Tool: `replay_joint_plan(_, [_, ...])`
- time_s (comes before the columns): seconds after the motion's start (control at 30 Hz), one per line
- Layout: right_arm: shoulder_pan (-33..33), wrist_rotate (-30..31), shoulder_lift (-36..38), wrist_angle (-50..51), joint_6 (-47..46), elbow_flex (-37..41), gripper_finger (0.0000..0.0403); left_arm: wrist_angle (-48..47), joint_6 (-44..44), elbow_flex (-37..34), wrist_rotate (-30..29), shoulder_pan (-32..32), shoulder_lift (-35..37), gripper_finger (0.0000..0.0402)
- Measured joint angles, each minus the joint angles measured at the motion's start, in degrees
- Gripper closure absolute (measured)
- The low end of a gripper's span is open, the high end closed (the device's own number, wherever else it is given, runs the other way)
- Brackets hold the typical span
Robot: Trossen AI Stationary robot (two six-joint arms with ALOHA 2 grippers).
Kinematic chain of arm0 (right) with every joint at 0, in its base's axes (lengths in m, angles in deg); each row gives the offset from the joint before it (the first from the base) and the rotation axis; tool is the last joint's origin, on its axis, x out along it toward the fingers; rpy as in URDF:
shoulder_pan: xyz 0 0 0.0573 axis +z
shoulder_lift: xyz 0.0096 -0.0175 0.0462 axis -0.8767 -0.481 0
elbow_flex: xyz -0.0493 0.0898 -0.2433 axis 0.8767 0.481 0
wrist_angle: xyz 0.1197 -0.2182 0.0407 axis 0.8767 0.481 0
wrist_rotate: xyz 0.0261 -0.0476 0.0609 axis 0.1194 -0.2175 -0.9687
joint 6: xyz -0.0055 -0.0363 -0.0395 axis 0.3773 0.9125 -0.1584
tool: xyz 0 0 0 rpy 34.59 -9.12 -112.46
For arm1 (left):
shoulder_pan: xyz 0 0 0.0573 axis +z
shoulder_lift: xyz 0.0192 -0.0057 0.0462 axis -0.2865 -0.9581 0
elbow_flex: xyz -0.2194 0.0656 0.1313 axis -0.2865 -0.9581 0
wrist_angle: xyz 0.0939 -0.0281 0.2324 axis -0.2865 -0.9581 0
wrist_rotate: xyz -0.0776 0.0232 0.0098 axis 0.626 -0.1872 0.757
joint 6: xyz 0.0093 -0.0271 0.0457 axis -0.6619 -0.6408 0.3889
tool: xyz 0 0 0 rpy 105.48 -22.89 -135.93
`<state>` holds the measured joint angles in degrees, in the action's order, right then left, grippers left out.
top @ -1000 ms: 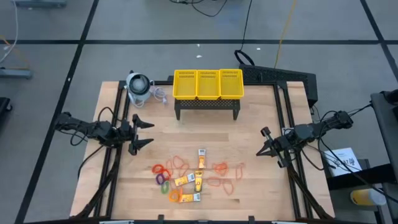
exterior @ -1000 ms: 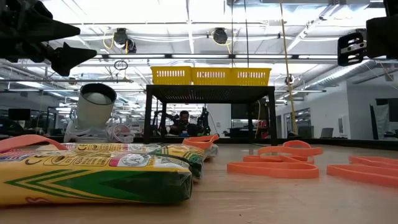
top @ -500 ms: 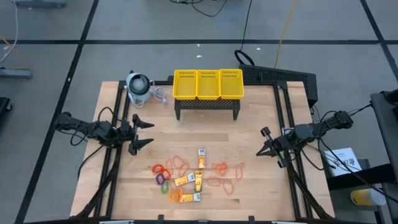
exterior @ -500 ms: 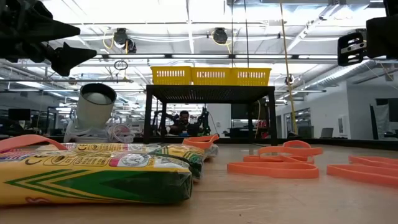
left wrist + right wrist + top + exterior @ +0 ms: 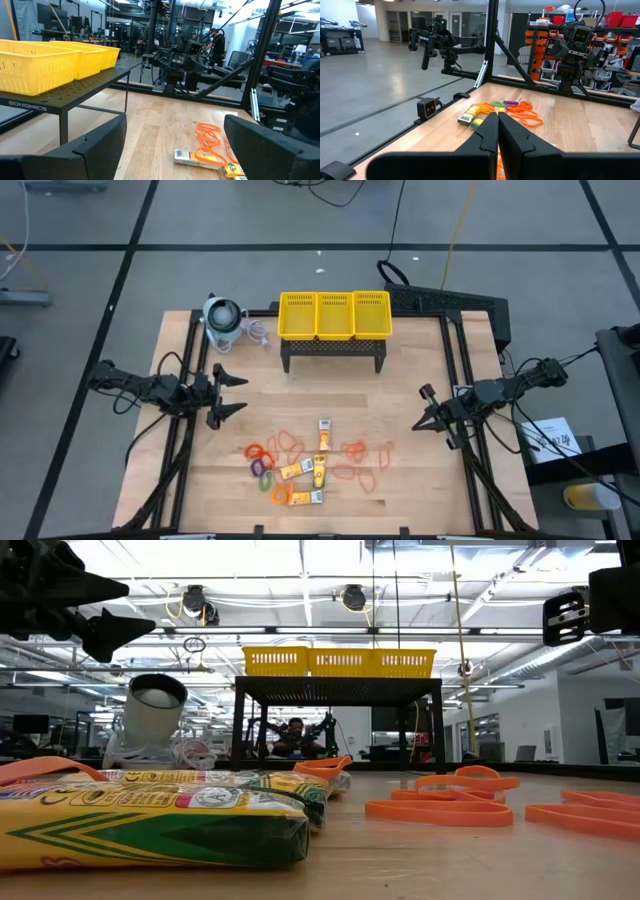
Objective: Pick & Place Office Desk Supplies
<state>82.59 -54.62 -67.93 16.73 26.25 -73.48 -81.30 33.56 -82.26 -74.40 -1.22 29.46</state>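
The office supplies lie in a loose cluster on the table's near middle: orange rubber-band loops (image 5: 356, 450), yellow-orange packets (image 5: 320, 470) and small red, purple, green and orange rings (image 5: 262, 467). The low view shows packets (image 5: 150, 820) close up and bands (image 5: 440, 810) flat on the wood. My left gripper (image 5: 238, 393) hovers open to the left of the cluster, above the table, its fingers wide apart in the left wrist view (image 5: 175, 125). My right gripper (image 5: 418, 424) hovers shut to the right of the cluster, its fingers together in the right wrist view (image 5: 497, 116). Neither touches anything.
A yellow mesh three-compartment basket (image 5: 334, 315) sits on a black perforated stand (image 5: 334, 350) at the far middle. A grey-white round device with a cord (image 5: 222, 320) stands at the far left corner. Black frame rails run along both table sides. Bare wood lies between stand and cluster.
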Motion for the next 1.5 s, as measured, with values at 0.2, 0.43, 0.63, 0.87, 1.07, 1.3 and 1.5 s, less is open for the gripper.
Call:
replay_joint_plan(0.2, [0.01, 0.00, -0.02, 0.01, 0.00, 0.00, 0.0403, 0.00, 0.00, 0.00, 0.00, 0.00, -0.02, 0.0062])
replay_joint_plan(0.43, [0.02, 0.00, -0.02, 0.02, 0.00, 0.00, 0.0403, 0.00, 0.00, 0.00, 0.00, 0.00, 0.00, 0.0062])
replay_joint_plan(0.63, [0.01, 0.00, -0.02, 0.00, 0.01, 0.00, 0.0403, -0.01, 0.00, 0.00, 0.00, 0.00, -0.01, 0.0062])
replay_joint_plan(0.87, [0.01, 0.00, -0.01, 0.00, 0.00, -0.01, 0.0403, 0.00, 0.00, -0.01, 0.00, 0.00, -0.02, 0.0062])
replay_joint_plan(1.07, [0.10, -0.89, -0.08, -3.03, -6.69, -0.02, 0.0403, 0.00, -0.01, 0.00, 0.00, 0.00, -0.02, 0.0062])
replay_joint_plan(1.3, [0.13, -1.69, -0.06, -15.13, -22.12, 0.00, 0.0403, -0.02, -0.02, -0.02, 0.00, 0.00, -0.02, 0.0062])
replay_joint_plan(1.5, [0.13, 0.15, -0.08, -16.46, -13.09, 0.01, 0.0403, 0.00, 0.00, -0.01, 0.00, 0.00, -0.01, 0.0062])
